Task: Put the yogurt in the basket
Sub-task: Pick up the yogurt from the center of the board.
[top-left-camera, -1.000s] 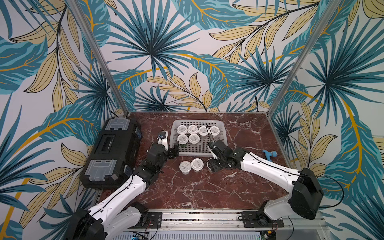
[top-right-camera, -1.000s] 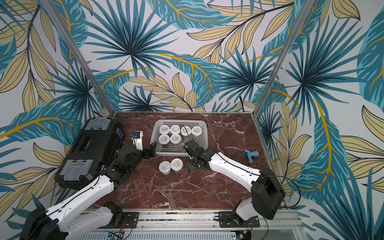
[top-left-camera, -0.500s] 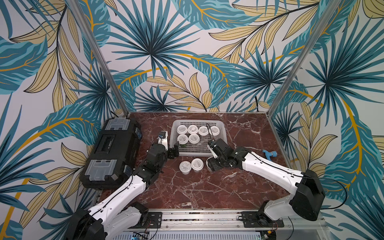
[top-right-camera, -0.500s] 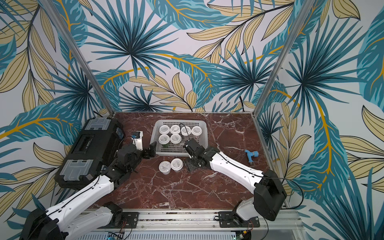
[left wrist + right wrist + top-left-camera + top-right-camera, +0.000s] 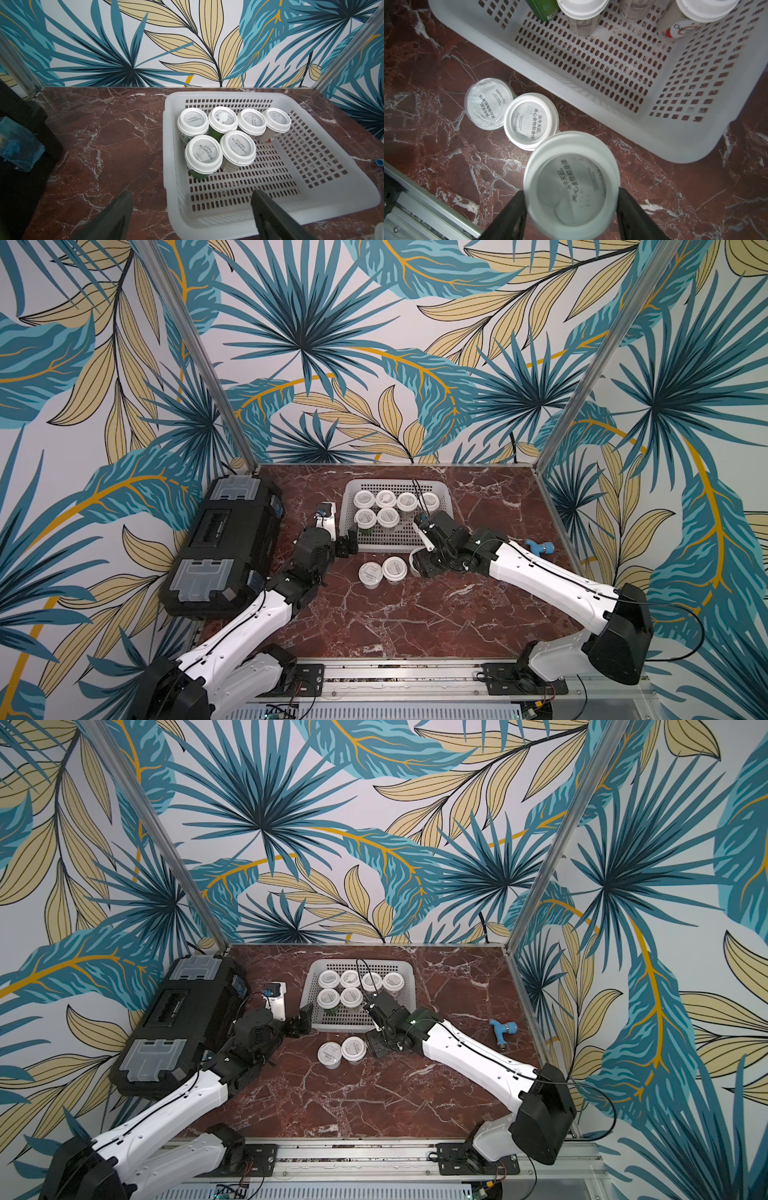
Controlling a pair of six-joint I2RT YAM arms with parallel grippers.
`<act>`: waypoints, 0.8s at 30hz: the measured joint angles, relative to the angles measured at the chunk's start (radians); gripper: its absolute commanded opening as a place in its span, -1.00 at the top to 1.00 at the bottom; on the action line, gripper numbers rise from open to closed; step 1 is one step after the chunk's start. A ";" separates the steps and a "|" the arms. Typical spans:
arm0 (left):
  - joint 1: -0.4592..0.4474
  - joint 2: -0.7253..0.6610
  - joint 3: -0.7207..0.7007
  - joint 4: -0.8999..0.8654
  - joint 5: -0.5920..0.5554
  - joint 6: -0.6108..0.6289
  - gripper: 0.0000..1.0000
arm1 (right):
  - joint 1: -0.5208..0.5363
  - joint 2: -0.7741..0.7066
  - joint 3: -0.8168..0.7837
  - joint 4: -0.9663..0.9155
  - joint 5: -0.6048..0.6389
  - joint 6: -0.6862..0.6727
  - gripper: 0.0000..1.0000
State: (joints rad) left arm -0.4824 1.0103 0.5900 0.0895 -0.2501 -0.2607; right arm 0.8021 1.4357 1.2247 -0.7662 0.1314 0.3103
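Nine yogurt cups [image 5: 365, 517]; one basket [image 5: 228, 95]; one black case [image 5: 226, 539]; one blue fitting [image 5: 539, 547].

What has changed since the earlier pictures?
Little: the right gripper, shut on one white-lidded round yogurt cup, has edged slightly toward the pale perforated plastic basket. The open left gripper, six cups inside and two cups on the red marble table stayed put.

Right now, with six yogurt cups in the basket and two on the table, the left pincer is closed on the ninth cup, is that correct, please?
Not quite: the right pincer is closed on the ninth cup, as the right wrist view shows; the left pincer is open and empty. The rest holds.
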 measured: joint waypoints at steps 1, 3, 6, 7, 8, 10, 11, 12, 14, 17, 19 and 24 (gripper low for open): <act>0.000 0.000 0.000 0.000 0.000 0.000 -0.86 | 0.006 -0.003 0.006 -0.004 0.000 -0.001 -0.33; 0.000 0.000 0.000 0.000 0.000 0.000 -0.86 | 0.018 -0.003 0.027 -0.018 0.000 -0.007 -0.33; 0.000 0.000 0.000 0.000 0.000 0.000 -0.86 | 0.022 -0.003 0.066 -0.035 0.003 -0.015 -0.33; 0.000 0.000 0.000 0.000 0.000 0.000 -0.86 | 0.021 -0.003 0.078 -0.039 0.005 -0.017 -0.33; 0.000 0.000 0.000 0.000 0.000 0.000 -0.86 | 0.021 -0.003 0.091 -0.043 0.008 -0.019 -0.33; 0.000 0.000 0.000 0.000 0.000 0.000 -0.86 | 0.021 -0.003 0.114 -0.048 0.015 -0.027 -0.33; 0.000 0.000 0.000 0.000 0.000 0.000 -0.86 | 0.022 -0.003 0.125 -0.049 0.019 -0.030 -0.33; 0.000 0.000 0.000 0.000 0.000 0.000 -0.86 | 0.021 -0.003 0.135 -0.051 0.023 -0.034 -0.33; 0.000 0.000 0.000 0.000 0.000 0.000 -0.86 | 0.022 -0.003 0.151 -0.056 0.030 -0.042 -0.31; 0.000 0.000 0.000 0.000 0.000 0.000 -0.86 | 0.021 -0.003 0.178 -0.075 0.040 -0.056 -0.26; 0.000 0.000 0.000 0.000 0.000 0.000 -0.86 | 0.021 -0.001 0.200 -0.085 0.045 -0.064 -0.26; 0.000 0.001 0.000 0.000 0.000 0.000 -0.86 | 0.021 0.011 0.243 -0.098 0.061 -0.079 -0.28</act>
State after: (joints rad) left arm -0.4824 1.0111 0.5900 0.0891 -0.2497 -0.2607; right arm 0.8234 1.4467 1.4681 -0.8639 0.1921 0.2314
